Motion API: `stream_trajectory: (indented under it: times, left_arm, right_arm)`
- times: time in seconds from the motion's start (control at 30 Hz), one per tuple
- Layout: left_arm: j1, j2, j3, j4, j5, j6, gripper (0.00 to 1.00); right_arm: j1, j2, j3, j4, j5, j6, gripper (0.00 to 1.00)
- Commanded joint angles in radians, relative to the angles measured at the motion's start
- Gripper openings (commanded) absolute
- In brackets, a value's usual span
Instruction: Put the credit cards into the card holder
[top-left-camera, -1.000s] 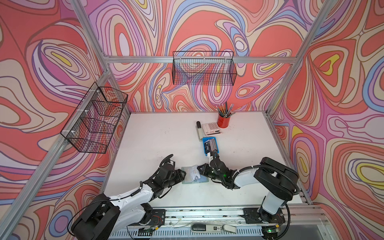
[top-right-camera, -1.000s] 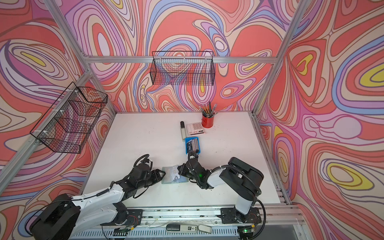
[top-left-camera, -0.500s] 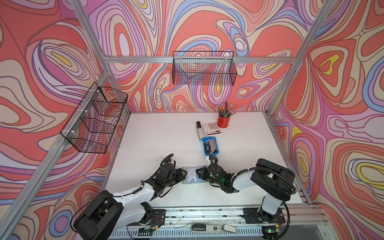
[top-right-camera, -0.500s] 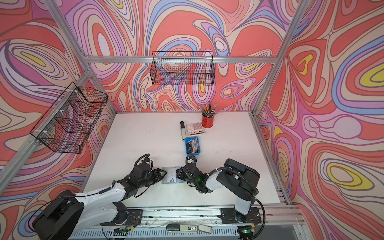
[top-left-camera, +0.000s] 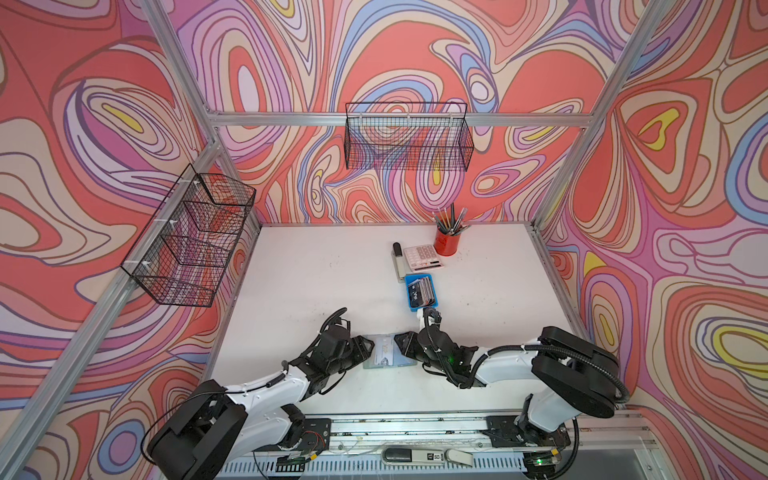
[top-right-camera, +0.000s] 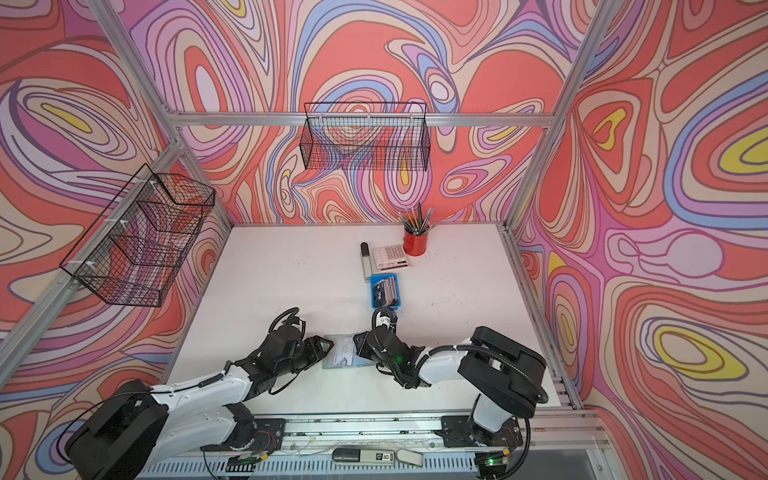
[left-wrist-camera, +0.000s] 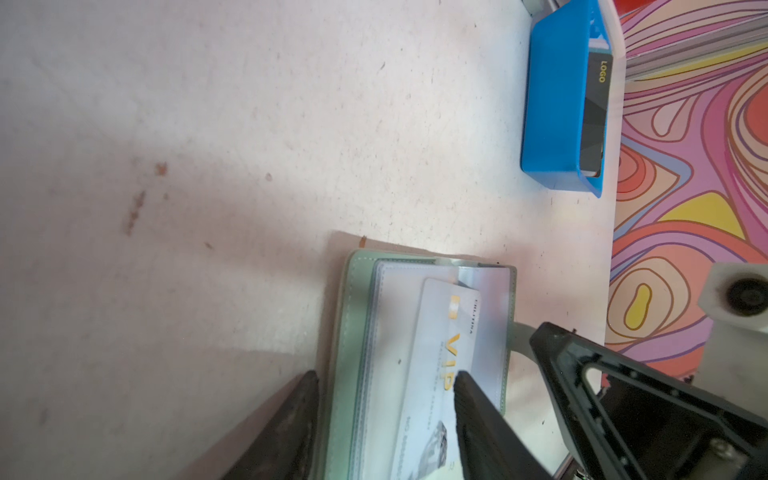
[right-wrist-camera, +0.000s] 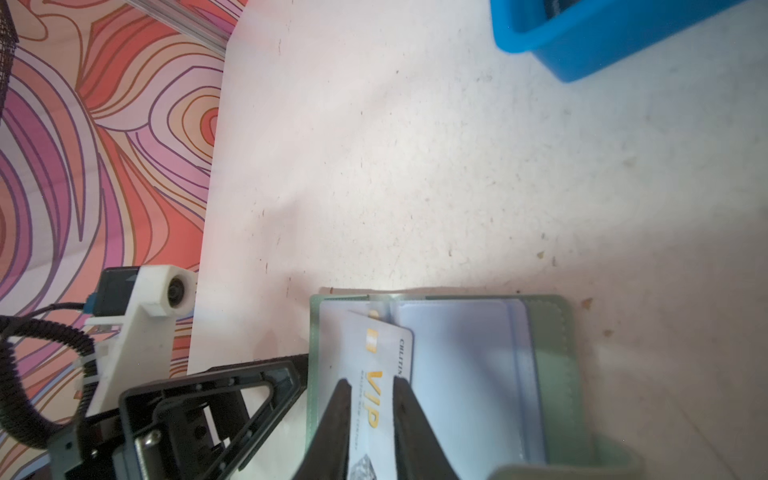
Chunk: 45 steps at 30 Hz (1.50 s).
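The VIP card (right-wrist-camera: 380, 353) lies askew on the open card holder (right-wrist-camera: 548, 353), right under the barely parted right gripper (right-wrist-camera: 370, 382); the wide-spread left gripper (left-wrist-camera: 384, 376) straddles the holder's opposite edge.

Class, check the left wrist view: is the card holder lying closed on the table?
No, the card holder lies open, its clear sleeves showing with a white VIP card over them.

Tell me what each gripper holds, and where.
Nothing seems gripped. Right gripper: jaws apart over the VIP card. Left gripper: jaws apart, one on the card holder.
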Motion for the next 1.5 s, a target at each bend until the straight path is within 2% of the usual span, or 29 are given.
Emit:
stream_trajectory:
  times: [0.0, 0.27, 0.77, 0.87, 1.07, 1.17, 1.47]
  left_arm:
    - [0.004, 0.0, -0.015, 0.015, -0.009, -0.017, 0.55]
    - [0.004, 0.033, -0.005, 0.034, 0.005, -0.009, 0.55]
    - [0.004, 0.146, 0.024, 0.114, 0.071, -0.001, 0.54]
    - [0.004, 0.145, 0.026, 0.104, 0.07, 0.0, 0.54]
    - [0.003, 0.117, 0.022, 0.079, 0.052, 0.003, 0.54]
    - [0.004, 0.114, 0.02, 0.078, 0.053, 0.004, 0.55]
    - [0.004, 0.138, 0.019, 0.112, 0.073, -0.006, 0.54]
  right_arm:
    - [0.019, 0.012, -0.004, -0.032, 0.021, 0.003, 0.2]
    - [0.022, 0.113, 0.051, 0.001, -0.028, 0.004, 0.21]
    - [0.049, 0.196, 0.127, 0.008, -0.051, -0.007, 0.2]
    - [0.054, 0.181, 0.12, -0.01, -0.025, -0.006, 0.2]
    - [0.054, 0.061, 0.034, -0.081, 0.119, 0.037, 0.2]
    - [0.054, 0.032, 0.012, -0.113, 0.155, 0.05, 0.21]
    - [0.061, 0.157, 0.072, -0.007, 0.037, 0.028, 0.19]
